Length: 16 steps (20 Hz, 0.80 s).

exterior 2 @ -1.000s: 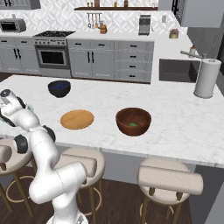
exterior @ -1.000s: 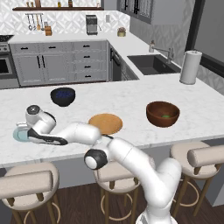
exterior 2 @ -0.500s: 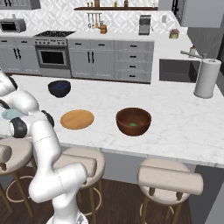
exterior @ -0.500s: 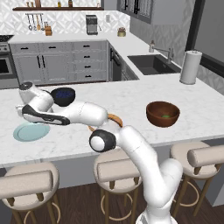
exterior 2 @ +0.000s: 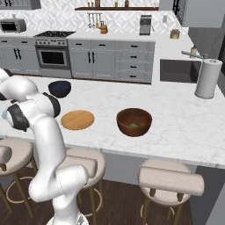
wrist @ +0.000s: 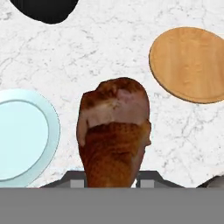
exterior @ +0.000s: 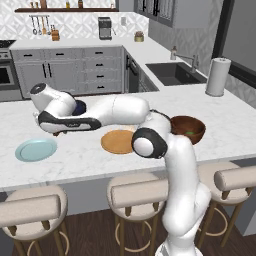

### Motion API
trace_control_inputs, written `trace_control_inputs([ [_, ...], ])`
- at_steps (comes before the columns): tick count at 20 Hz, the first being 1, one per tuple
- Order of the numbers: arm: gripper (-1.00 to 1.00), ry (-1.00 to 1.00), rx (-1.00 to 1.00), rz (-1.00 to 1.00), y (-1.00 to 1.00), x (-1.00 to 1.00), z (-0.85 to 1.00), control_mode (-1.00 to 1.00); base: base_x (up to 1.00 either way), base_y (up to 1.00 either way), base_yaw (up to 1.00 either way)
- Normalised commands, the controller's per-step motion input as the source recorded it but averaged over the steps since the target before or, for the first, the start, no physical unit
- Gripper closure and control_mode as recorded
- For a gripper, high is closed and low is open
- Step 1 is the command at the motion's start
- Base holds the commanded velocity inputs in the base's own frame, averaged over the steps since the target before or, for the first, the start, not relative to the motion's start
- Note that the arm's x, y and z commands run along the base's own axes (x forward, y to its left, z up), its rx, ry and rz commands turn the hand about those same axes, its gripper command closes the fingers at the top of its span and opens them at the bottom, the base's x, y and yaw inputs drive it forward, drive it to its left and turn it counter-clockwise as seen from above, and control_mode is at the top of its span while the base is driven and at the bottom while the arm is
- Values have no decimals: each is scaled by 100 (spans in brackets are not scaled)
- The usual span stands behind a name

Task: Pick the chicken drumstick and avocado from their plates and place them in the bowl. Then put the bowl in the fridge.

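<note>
Item 1, chicken drumstick (wrist: 114, 135): in my hand view it fills the centre and runs down to 6 o'clock, where it sits between the finger tips of the pincer (wrist: 111, 179). Rounded meaty end points to 12 o'clock. I read the pincer as narrowed and clamped on the drumstick, which hangs above the white marble tabletop (wrist: 109, 52), clear of both plates.

Item 2, pale blue plate (wrist: 22, 140): at 9 o'clock of the drumstick in the hand view, bare. In my left base view the same plate (exterior: 36, 149) lies on the tabletop (exterior: 80, 160) at 7 o'clock of the arm's hand end.

Item 3, wooden plate (wrist: 190, 63): at 2 o'clock of the drumstick in the hand view, bare, apart from it. In the right base view it (exterior 2: 78, 119) lies just left of the wooden bowl.

Item 4, wooden bowl (exterior 2: 134, 121): reddish-brown, on the tabletop, well apart from the pincer. A small green avocado (exterior 2: 133, 125) lies inside it. In the left base view the bowl (exterior: 189, 129) is partly behind my arm.

Item 5, dark navy bowl (exterior 2: 59, 88): at 11 o'clock of the wooden plate; its dark edge (wrist: 46, 9) shows at 11 o'clock in the hand view.

Item 6, paper towel roll (exterior 2: 208, 78): upright near the sink (exterior 2: 176, 70).
</note>
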Motion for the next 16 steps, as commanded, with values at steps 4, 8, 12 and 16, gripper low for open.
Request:
trace_control_inputs([
  [4,100,-23,0,-11,-100,-37,17,-100,0,0,0],
  [8,100,-18,0,-13,-100,-9,50,-100,0,0,0],
  [12,100,-11,0,-15,-100,0,62,-100,0,0,0],
  [16,100,-3,1,-20,-100,0,52,-100,0,0,0],
])
